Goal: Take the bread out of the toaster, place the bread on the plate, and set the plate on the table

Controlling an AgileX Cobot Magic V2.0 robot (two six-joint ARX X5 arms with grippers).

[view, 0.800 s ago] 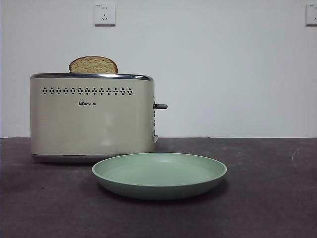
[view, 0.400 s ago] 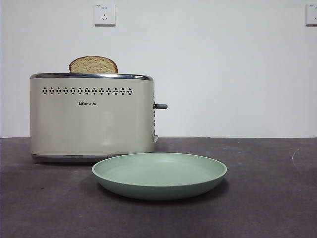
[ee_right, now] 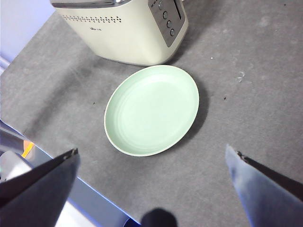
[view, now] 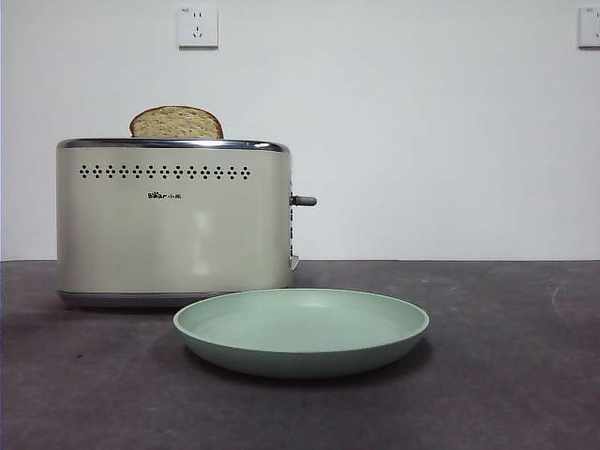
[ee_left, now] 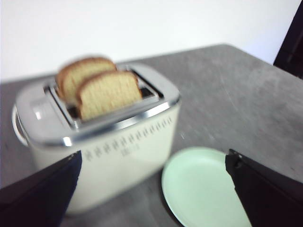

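- Nothing has moved on the front view since the earlier frames: toaster, slice and plate sit exactly as they did, and no arm has come into that view.
- We see the large boxy cream toaster with chrome top trim standing on the dark grey-brown matte bench, with the round shallow sage-green plate just in front of it and bare.
- From the left wrist we look down on two slices standing upright in the slots; the pale-faced slice of bread with a thin dark crust is in the slot nearer the camera, with a second slice behind it. That picture is blurred, so we cannot sort the two with certainty.
- Our left pincer hangs released, jaws wide apart, above and in front of the toaster, the bread lying ahead of it and its long axis running along the slot.
- Our right pincer is also spread wide, high off to the side of the plate, with the toaster's control end beyond.
- By our reckoning the left arm is the nearer to the bread, so the lift falls to it; nothing is grasped yet.
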